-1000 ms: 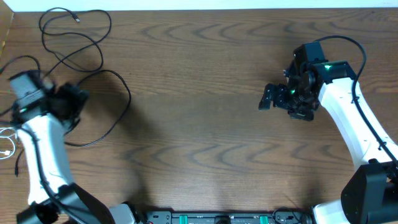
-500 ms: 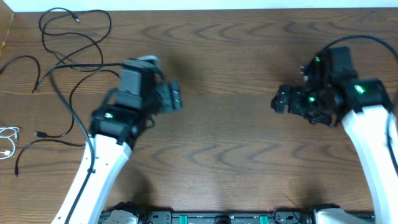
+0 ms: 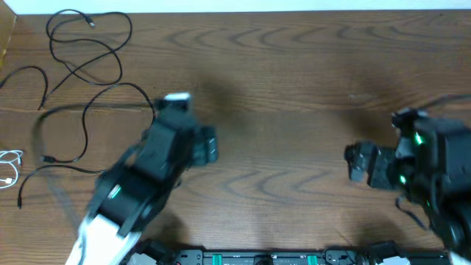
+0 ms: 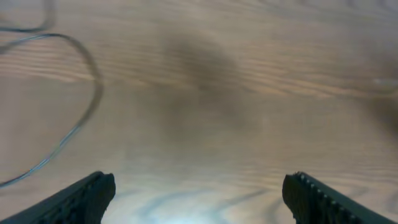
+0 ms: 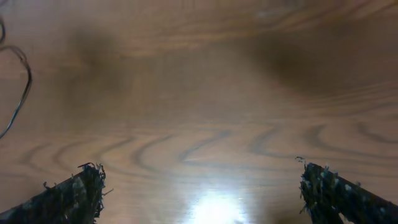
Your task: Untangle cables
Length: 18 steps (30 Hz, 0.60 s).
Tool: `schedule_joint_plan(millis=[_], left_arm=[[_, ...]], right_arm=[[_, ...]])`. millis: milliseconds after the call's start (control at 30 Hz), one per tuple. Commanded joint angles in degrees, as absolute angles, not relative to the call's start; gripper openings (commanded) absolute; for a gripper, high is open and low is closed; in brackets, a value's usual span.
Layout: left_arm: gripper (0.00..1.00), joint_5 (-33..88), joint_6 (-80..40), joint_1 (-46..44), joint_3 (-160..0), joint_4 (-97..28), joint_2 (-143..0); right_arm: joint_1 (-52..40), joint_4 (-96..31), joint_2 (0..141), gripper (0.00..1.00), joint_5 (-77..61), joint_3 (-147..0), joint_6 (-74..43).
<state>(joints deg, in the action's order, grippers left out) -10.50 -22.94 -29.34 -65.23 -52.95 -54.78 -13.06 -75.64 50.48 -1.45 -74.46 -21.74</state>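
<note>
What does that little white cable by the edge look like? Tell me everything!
The white cable is thin, short and bendy, bunched in small loops. It lies flat on the wooden table at the far left edge, partly cut off by the picture. The black cables lie just beside it; whether one touches it is too small to tell. Nothing holds it.

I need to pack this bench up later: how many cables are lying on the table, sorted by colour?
white cable: 1
black cables: at least 2; their strands cross, so the exact number is unclear
Total: at least 3
</note>
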Motion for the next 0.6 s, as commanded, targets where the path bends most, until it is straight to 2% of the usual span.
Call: schedule_joint_plan(millis=[0, 233, 267, 567], left_arm=[[0.91, -16.14, -23.9, -29.34, -66.41, -58.24, -45.98], [0.91, -16.14, -23.9, -29.34, -63.9, -65.06, -30.85], [1.0, -16.16, -23.88, -29.34, -63.9, -66.19, -28.16], [1.0, -16.12, -23.88, -29.34, -63.92, -67.29, -24.77]], right_arm=[[-13.45, -74.76, 45.36, 0.99, 3.95, -70.52, -22.35], [-13.43, -66.17, 37.98, 0.99, 4.21, -59.81, -23.7], [-13.43, -64.18, 37.87, 0.99, 4.23, -58.26, -25.04], [-13.43, -57.58, 39.42, 0.99, 3.68, -56.97, -26.35]])
